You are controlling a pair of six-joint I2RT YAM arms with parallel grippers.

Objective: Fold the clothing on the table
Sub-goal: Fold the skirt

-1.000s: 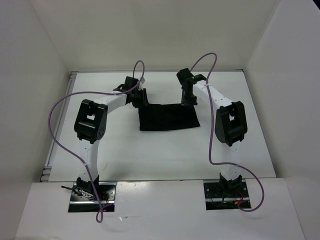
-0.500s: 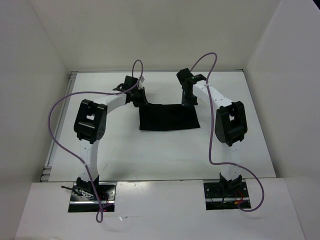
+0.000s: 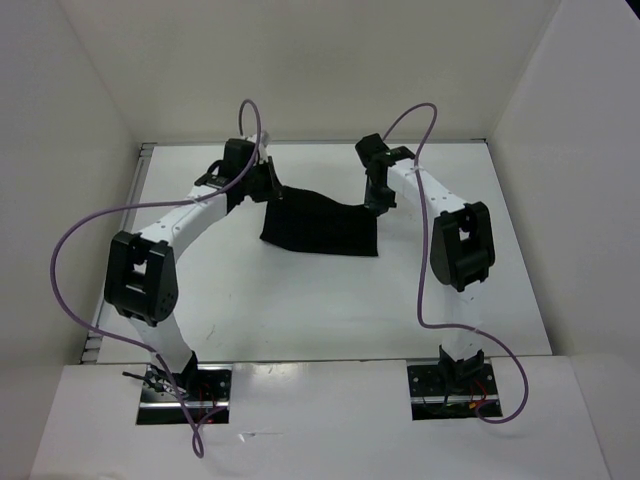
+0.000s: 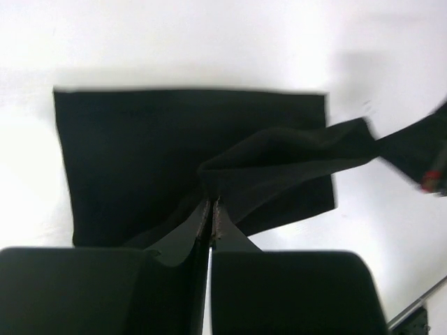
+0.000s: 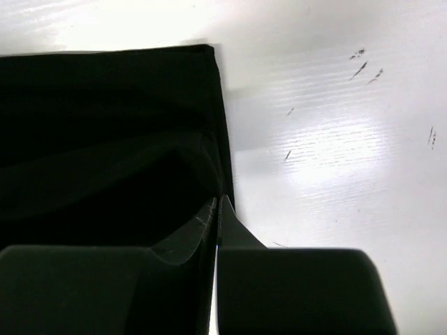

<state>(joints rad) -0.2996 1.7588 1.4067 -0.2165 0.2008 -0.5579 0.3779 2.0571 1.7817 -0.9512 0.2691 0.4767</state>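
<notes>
Your plain black soft fabric garment [image 3: 320,228] lies toward the far middle of the large flat white table [image 3: 300,310], between the two arms. A second ago it lay flat as a tidy rectangle. Now its far left corner is drawn up and out to the left, so the outline is skewed and the near left corner sits further left and further back.

The left gripper [image 3: 268,188] stood partly apart a second ago and is now clenched on that raised corner. In your left wrist view a ridge of cloth climbs to the closed tips, with the rest of the garment spread flat on the table beyond them. The left arm [image 3: 140,275] has swung its elbow out to the left and nearer its base.

The right gripper [image 3: 377,205] has not moved. It sits at the garment's far right corner, pinched tight on the cloth's edge. Your right wrist view shows fabric drawn up to the tips, with a few dark scuffs [image 5: 363,63] on the bare table to the right.
</notes>
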